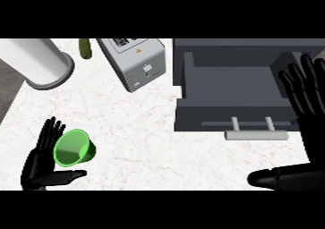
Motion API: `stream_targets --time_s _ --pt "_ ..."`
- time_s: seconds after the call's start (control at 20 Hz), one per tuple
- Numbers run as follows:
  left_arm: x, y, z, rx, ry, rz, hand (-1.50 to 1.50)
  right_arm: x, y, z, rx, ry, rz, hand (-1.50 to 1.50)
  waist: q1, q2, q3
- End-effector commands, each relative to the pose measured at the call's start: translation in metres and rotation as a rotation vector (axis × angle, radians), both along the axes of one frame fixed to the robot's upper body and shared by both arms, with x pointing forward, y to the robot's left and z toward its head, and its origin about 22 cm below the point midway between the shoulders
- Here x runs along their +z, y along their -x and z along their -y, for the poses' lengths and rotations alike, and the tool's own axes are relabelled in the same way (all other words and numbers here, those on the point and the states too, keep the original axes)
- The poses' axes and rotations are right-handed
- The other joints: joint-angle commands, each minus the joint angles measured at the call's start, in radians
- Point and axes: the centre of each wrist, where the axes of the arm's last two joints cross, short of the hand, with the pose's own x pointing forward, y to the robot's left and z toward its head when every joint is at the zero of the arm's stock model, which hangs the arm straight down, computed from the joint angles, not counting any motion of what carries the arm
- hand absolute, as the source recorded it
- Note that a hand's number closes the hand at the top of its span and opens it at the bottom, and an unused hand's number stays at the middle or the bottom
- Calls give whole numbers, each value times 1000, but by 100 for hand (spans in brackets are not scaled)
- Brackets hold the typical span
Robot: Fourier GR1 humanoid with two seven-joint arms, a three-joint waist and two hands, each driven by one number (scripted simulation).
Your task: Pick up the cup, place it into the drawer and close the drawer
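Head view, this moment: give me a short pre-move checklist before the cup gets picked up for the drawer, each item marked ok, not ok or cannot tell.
1. Drawer pulled open, cavity showing nothing inside: ok.
2. Green cup within reach, lying tilted on the counter beside the left hand: ok.
3. Left hand closed round the cup: not ok; its fingers are straight, thumb out below the cup.
4. Whether the cup touches the left hand's fingers: cannot tell.
5. Right hand open, beside the drawer's right side, holding nothing: ok.
6. Drawer handle unobstructed for closing: ok.
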Motion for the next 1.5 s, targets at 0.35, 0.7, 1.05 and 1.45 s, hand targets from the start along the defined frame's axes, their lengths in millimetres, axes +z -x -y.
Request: stream_targets --time_s 0.35,0.7,1.05,1.45 --pt "-31 -8 3 -6 -8 -19 -150 -12 7 -3 2 1 -8 -150 -2 0 0" --pt "-32 -6 -15 -29 34 -9 -150 -17 -2 -14 -13 -12 -4 -150 0 0 0" --pt "-38 -25 3 -36 97 -2 -150 -6 12 7 22 5 -3 -150 -6 1 0" --pt "-46 -15 -7 -93 213 -8 -150 -6 -2 6 12 -5 -15 -150 -8 4 -1"
